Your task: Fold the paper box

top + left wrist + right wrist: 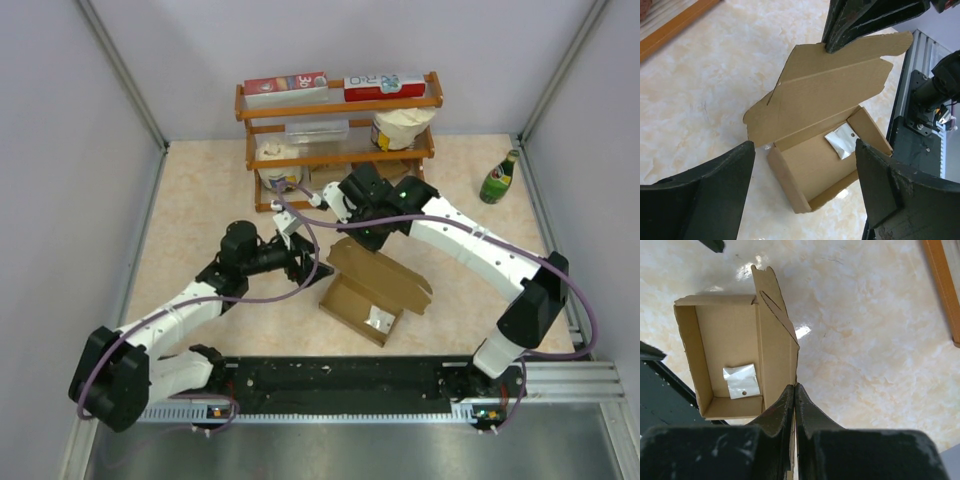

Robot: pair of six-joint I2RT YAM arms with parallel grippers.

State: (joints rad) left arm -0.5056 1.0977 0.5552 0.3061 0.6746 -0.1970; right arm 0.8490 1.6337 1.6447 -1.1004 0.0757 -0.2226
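The paper box (375,285) is a brown cardboard mailer lying in the middle of the table, its tray open upward and its lid raised at a slant. A small white packet (842,141) lies inside the tray. My right gripper (795,386) is shut on the free edge of the lid (777,347) and holds it up; in the top view it (362,235) sits at the box's far side. My left gripper (805,150) is open and hovers over the tray's left end (790,182), touching nothing; from above it (305,262) is just left of the box.
A wooden shelf (340,130) with red-and-white cartons (385,86) and white bags stands at the back. At the back right stands a green bottle (499,178). A black rail (340,385) runs along the near edge, and grey walls close both sides.
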